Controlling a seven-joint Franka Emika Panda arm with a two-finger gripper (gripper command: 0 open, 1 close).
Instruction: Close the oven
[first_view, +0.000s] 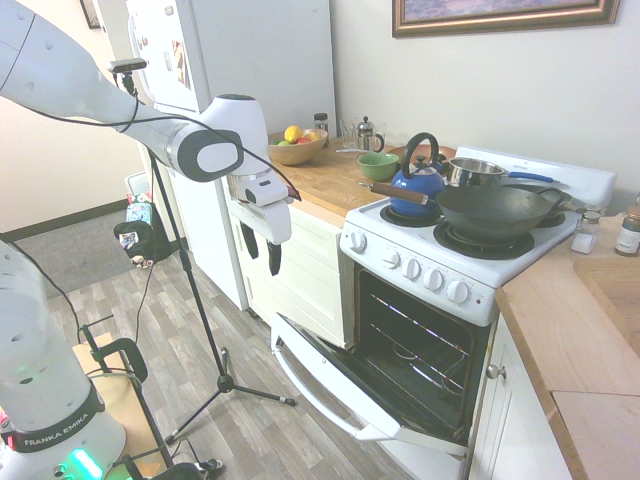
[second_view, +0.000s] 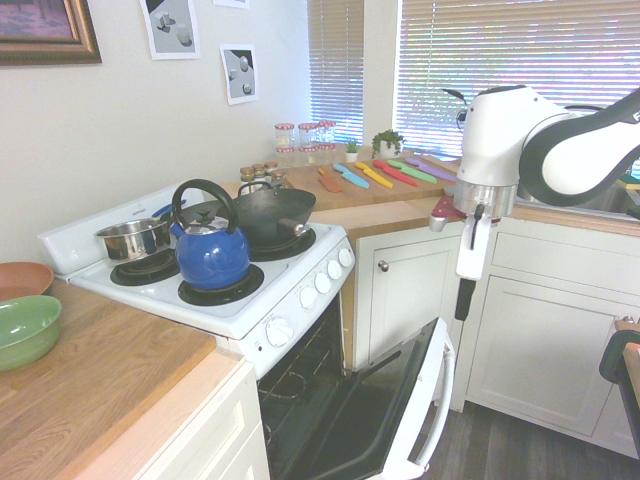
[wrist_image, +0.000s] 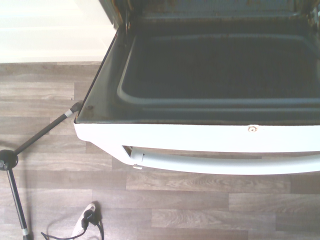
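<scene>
The white stove (first_view: 425, 290) stands between the counters, its oven door (first_view: 345, 395) tilted down and out into the room, the long bar handle (first_view: 325, 398) running crosswise along the free edge. Above it hangs the gripper (first_view: 262, 258), its fingers spread, nothing between them.

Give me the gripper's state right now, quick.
Gripper: open, fingers apart, holding nothing.

Kitchen: stove (first_view: 430, 270) with 4 burners, blue kettle (second_view: 212, 254), wok (first_view: 495, 212), fruit bowl (first_view: 297, 150), cabinets.
</scene>
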